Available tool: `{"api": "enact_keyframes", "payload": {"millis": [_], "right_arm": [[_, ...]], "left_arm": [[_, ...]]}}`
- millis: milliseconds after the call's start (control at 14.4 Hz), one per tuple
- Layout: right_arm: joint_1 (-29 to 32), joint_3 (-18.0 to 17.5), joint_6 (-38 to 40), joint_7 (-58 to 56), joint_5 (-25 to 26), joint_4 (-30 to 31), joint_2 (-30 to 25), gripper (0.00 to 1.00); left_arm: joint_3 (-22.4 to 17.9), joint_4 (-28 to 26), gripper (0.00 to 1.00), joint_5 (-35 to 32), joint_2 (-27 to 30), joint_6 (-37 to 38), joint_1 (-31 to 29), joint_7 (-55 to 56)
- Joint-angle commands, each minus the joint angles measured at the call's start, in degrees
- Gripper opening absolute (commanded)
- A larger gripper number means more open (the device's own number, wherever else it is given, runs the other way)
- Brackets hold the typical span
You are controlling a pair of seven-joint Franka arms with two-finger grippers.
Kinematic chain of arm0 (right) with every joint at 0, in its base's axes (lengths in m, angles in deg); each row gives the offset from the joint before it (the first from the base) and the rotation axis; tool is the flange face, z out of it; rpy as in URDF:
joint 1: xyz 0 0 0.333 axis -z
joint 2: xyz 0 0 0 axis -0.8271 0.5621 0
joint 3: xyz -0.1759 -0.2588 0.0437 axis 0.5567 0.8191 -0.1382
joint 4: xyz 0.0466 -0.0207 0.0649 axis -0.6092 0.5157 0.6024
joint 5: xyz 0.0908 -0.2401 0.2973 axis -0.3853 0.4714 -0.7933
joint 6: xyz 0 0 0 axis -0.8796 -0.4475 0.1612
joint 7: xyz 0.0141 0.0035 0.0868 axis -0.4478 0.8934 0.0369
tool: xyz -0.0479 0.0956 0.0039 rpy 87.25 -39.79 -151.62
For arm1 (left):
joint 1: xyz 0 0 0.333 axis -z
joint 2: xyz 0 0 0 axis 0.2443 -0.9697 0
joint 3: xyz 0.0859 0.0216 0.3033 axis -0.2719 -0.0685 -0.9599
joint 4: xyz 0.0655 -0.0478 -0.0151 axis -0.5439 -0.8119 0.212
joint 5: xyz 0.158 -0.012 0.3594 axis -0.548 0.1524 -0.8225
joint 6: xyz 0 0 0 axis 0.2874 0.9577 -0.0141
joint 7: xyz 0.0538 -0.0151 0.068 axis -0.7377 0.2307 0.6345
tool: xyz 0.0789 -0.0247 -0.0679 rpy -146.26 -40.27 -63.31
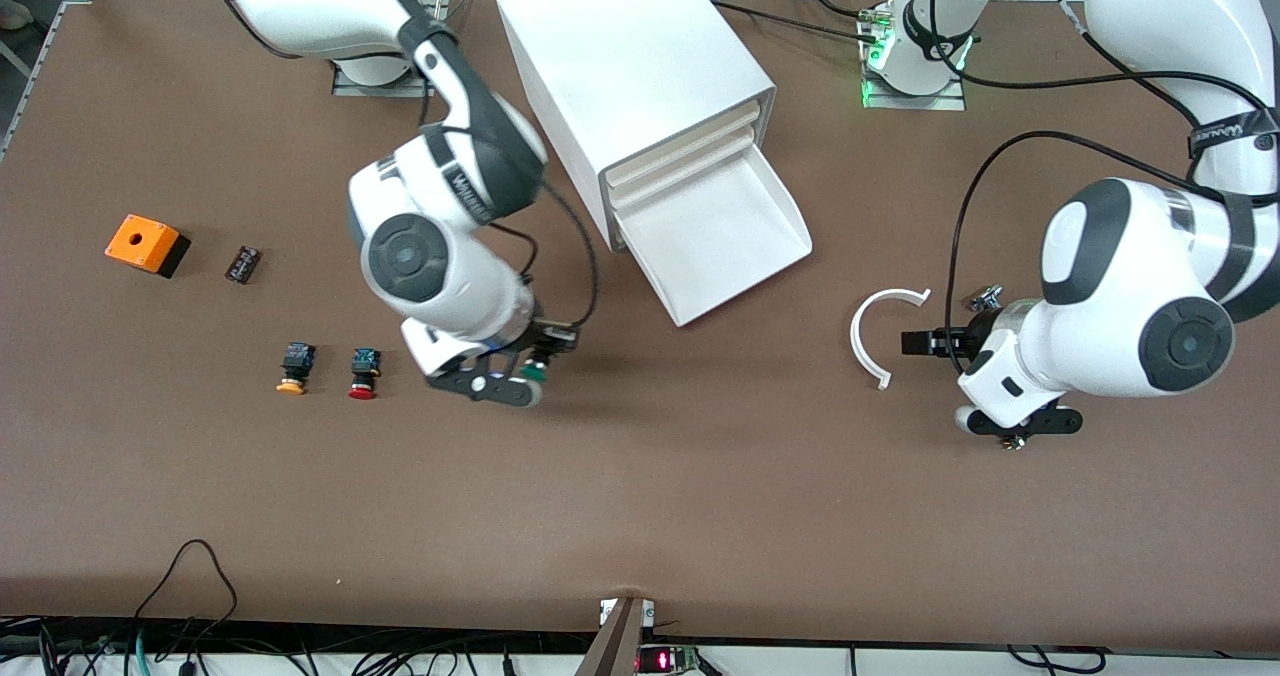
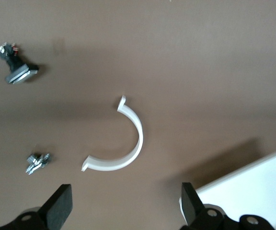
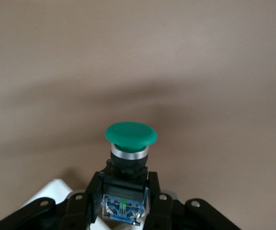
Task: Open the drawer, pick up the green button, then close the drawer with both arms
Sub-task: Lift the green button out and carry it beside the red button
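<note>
Right wrist view: the right hand (image 3: 123, 201) is clamped shut on the black-blue body of the button (image 3: 130, 134), whose green mushroom cap points away from the wrist, above bare brown table (image 3: 138, 57). In the front view the right hand (image 1: 525, 368) hangs high over the table, beside the red-capped button (image 1: 363, 373) and on its drawer-ward side. The green button (image 1: 536, 369) shows only as a small green patch at the fingertips. The yellow-capped button (image 1: 293, 367) lies just beside the red one, toward the right arm's end of the table. Farther from the front camera than these two lie a small dark block (image 1: 243, 263) and an orange box (image 1: 146, 245) with a hole in its top.

The drawer (image 1: 715, 241), lowest of the white cabinet (image 1: 634, 76), stands pulled out, and its shallow tray shows bare white. The cabinet's upper drawers are pushed in.

Left wrist view: the left hand (image 2: 121, 211) has its two black fingers (image 2: 59, 206) spread wide and holds nothing. It points toward a white curved strip (image 2: 128, 143) lying flat on the table, with a corner of the drawer (image 2: 253, 187) near one finger. Two small metal parts (image 2: 37, 162) lie apart from the strip. In the front view the left hand (image 1: 925, 342) waits just beside the strip (image 1: 868, 331), toward the left arm's end of the table and nearer the front camera than the drawer.
</note>
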Motion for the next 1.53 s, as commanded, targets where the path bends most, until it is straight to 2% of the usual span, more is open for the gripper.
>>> {"api": "enact_keyframes", "payload": {"millis": [0, 70, 209, 418, 766, 906, 1184, 1254, 1324, 1393, 1463], "right_arm": [[4.6, -0.5, -1.3, -10.7, -0.9, 10.4, -5.2, 0.00], [6.0, -0.5, -2.1, -13.5, -0.9, 12.6, -5.8, 0.00], [8.6, -0.3, -5.2, -20.0, -0.9, 18.2, -7.4, 0.00], [11.4, -0.1, -15.8, -26.1, -0.9, 30.4, -10.9, 0.00], [11.7, 0.4, -31.4, -28.5, -0.9, 42.4, -11.3, 0.00], [11.8, 0.4, -36.2, -28.7, -0.9, 44.8, -10.1, 0.00], [11.9, 0.4, -38.1, -28.6, -0.9, 44.6, -8.1, 0.01], [12.0, 0.4, -37.8, -28.4, -0.9, 44.4, -8.1, 0.28], [12.3, 0.4, -37.8, -28.3, -0.9, 44.2, -8.1, 0.69], [12.5, 0.4, -37.8, -27.8, -0.9, 44.1, -8.2, 0.99], [12.8, 0.4, -37.7, -28.0, -0.9, 43.9, -8.5, 0.99]], "left_arm": [[0.4, -24.7, 1.00, -1.9, 14.6, -15.9, 0.3, 1.9], [0.5, -29.6, 1.00, -1.9, 16.7, -20.5, 0.5, 4.1], [3.1, -34.4, 1.00, -1.9, 17.7, -25.7, 0.6, 11.3], [4.9, -37.6, 1.00, -2.0, 16.4, -31.8, 2.1, 24.3], [4.9, -38.3, 1.00, -2.0, 11.6, -38.6, 6.5, 36.1], [4.9, -38.3, 1.00, -2.0, 9.7, -41.2, 8.6, 39.9], [4.9, -38.7, 1.00, -2.0, 7.9, -42.5, 12.4, 43.9], [4.9, -39.0, 1.00, -2.0, 7.9, -42.5, 12.4, 43.9], [4.8, -39.2, 1.00, -2.0, 7.9, -42.5, 12.4, 43.9], [4.8, -39.2, 1.00, -2.1, 7.7, -42.6, 12.5, 43.9], [4.7, -39.2, 1.00, -2.7, 7.4, -42.7, 12.5, 43.9]]}}
